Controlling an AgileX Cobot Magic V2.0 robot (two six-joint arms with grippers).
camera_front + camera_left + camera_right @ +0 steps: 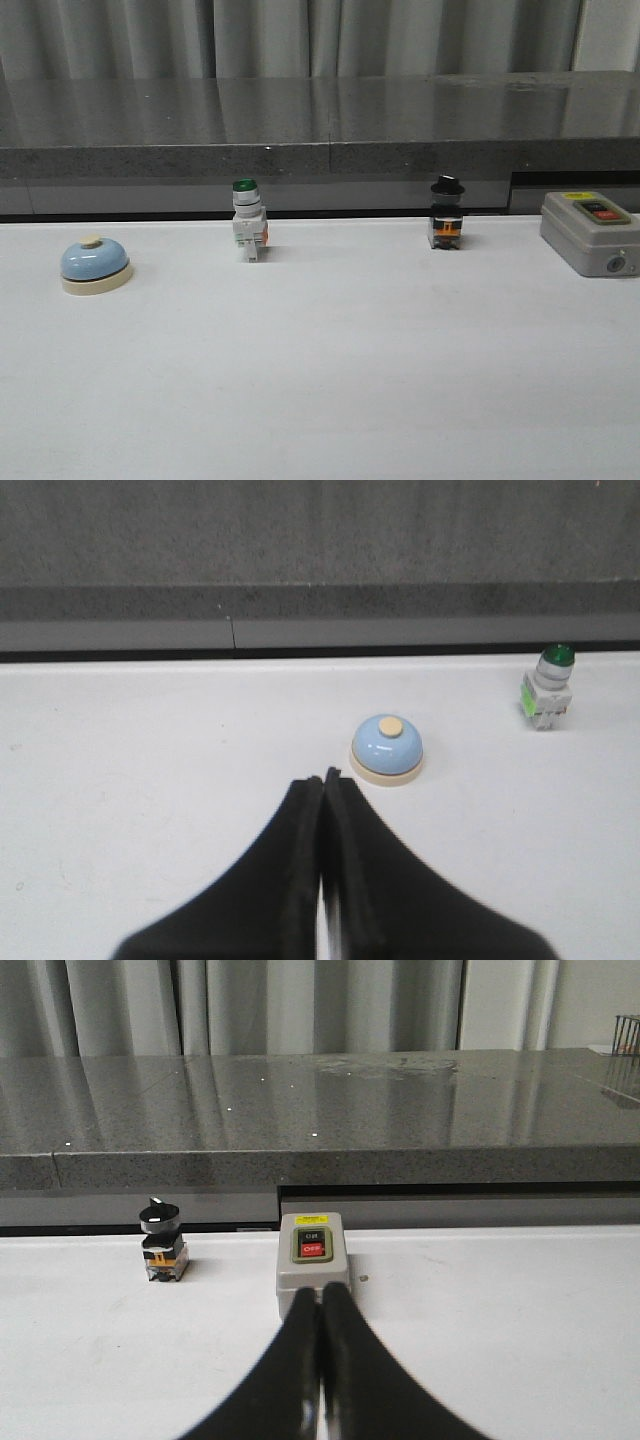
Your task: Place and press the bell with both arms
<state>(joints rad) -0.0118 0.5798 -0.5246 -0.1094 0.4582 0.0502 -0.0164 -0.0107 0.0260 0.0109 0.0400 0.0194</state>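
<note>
The bell [95, 265] sits untouched at the far left of the desk [330, 380], just ahead of my left gripper [322, 780], whose fingers are pressed together, empty. My right gripper [320, 1295] is likewise closed, empty, facing the grey switch box [312, 1272]. Nothing done yet, I judge.

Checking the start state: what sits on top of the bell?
Only its own cream button tops the blue bell. The closed left tool is short of it, not above. Its underside against the table is hidden.

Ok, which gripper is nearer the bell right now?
Left. The left gripper, shut, sits just short of the bell without touching it. The right gripper, also shut, points at the grey switch box; its view shows no bell.
</note>
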